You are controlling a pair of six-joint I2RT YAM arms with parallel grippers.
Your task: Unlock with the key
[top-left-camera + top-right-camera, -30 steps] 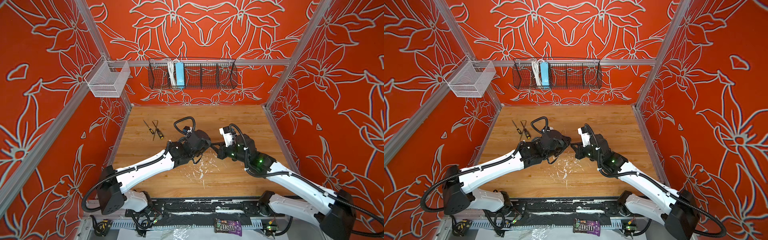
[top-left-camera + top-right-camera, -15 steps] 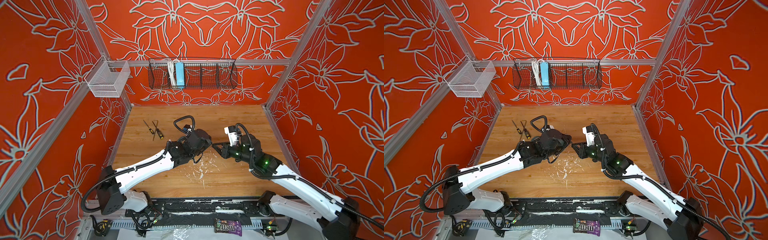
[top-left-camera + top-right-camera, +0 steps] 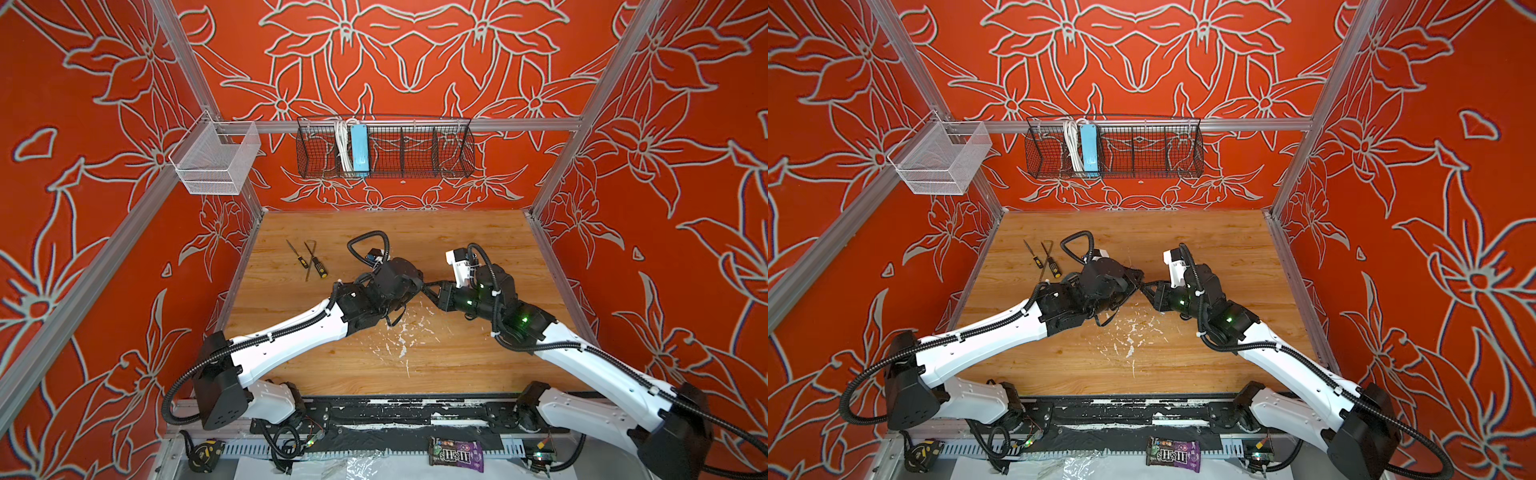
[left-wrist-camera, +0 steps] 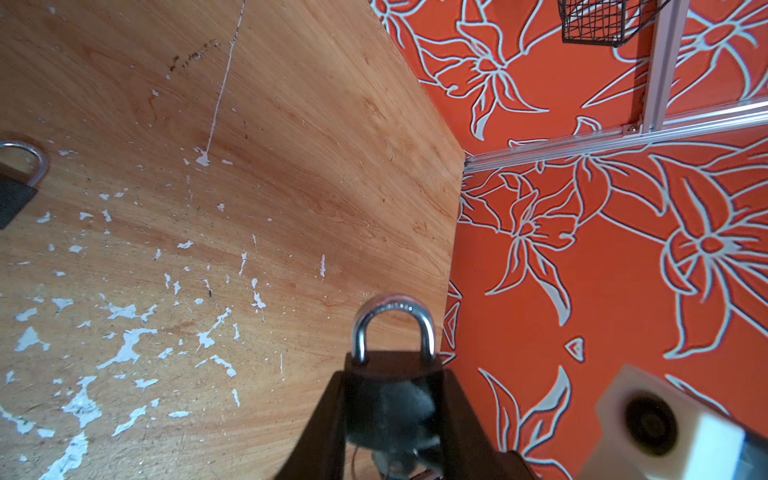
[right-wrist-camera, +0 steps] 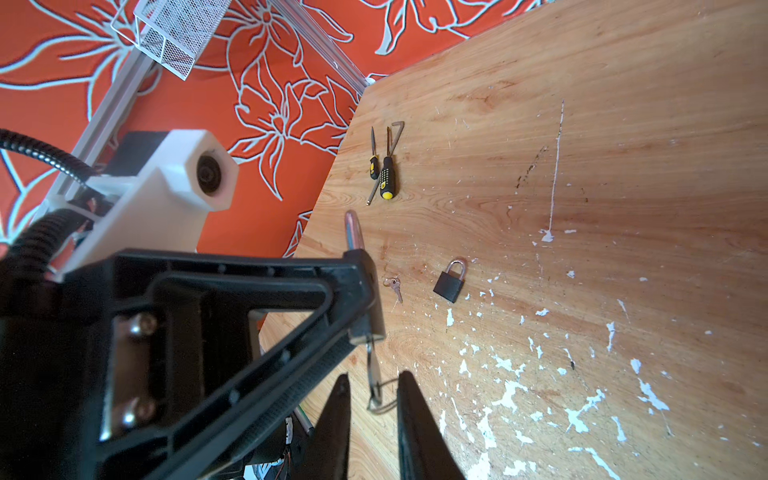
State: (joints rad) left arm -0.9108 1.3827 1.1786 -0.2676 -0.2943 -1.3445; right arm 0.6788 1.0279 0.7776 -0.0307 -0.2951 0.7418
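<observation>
At the near edge, in front of the arm bases, a purple candy packet [image 3: 457, 455] lies on the rail. Past it the wooden surface [image 3: 457, 365] is flecked with white where its finish has chipped. Both arms reach inward and meet over the middle of the surface in both top views, the left tool [image 3: 417, 286] and the right tool [image 3: 430, 289] tip to tip. In the left wrist view the left tool [image 4: 392, 374] is clamped on the black body of a padlock [image 4: 390, 386], which is held off the surface with its steel shackle [image 4: 392, 324] closed and pointing away from the tool. In the right wrist view a key [image 5: 372, 361] juts from the base end of that padlock, with a wire ring [image 5: 380, 401] hanging from it. The right tool [image 5: 374, 376] has its fingers apart on either side of the key and ring, gripping neither. Beyond the tools a second padlock [image 5: 450, 280] lies flat on the surface, with a small pair of spare keys [image 5: 392, 284] just beside it. Farther on, toward the left wall, two yellow-and-black screwdrivers [image 3: 318, 266] lie next to a hex key [image 3: 309, 257]. On the far wall hangs a black wire basket [image 3: 415, 149] holding a blue box [image 3: 359, 149], and a white mesh basket [image 3: 216, 160] hangs in the left corner.
</observation>
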